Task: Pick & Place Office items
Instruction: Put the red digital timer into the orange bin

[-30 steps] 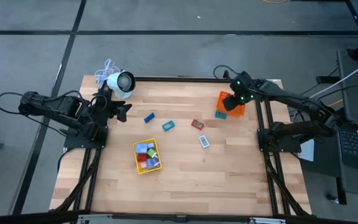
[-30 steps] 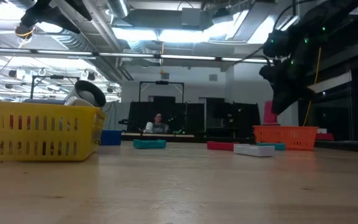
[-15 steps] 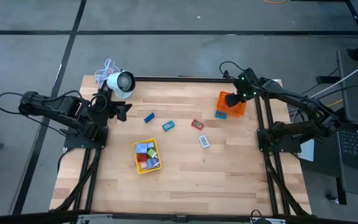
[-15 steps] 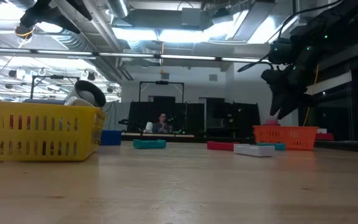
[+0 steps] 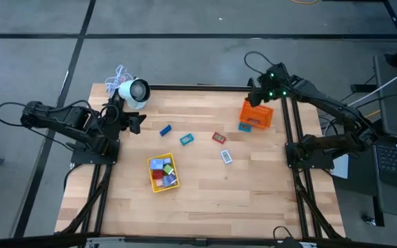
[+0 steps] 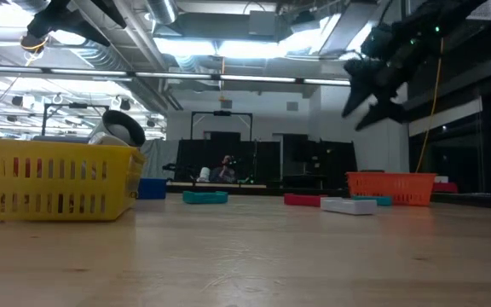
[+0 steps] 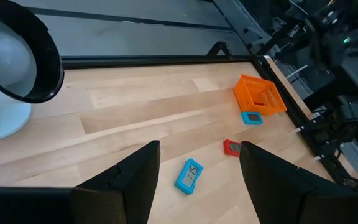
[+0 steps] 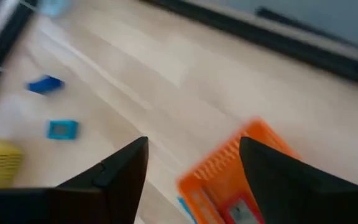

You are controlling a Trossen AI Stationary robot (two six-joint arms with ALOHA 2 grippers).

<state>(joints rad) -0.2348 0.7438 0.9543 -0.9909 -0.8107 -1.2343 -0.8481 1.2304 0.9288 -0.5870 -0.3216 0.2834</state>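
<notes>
Overhead, we see our right end effector raised above the far right corner of the pale wooden counter, beside the orange plastic mesh tray, its fingers spread wide and holding nothing. Our left end effector waits at the left edge, near the white round device with a cord, fingers partly open and empty. Loose office items lie across the middle: a dark blue block, a teal block, a red block, a pale block, and a light blue one just beside the orange tray. The yellow plastic mesh tray holds several more pieces.

Level with the counter, we see the right arm held high above the orange tray, its fingers apart.

From our left wrist, both dark fingers stand parted with the teal and red blocks in view between them.

From our right wrist, the fingers are spread, and a small piece lies inside the orange tray.
</notes>
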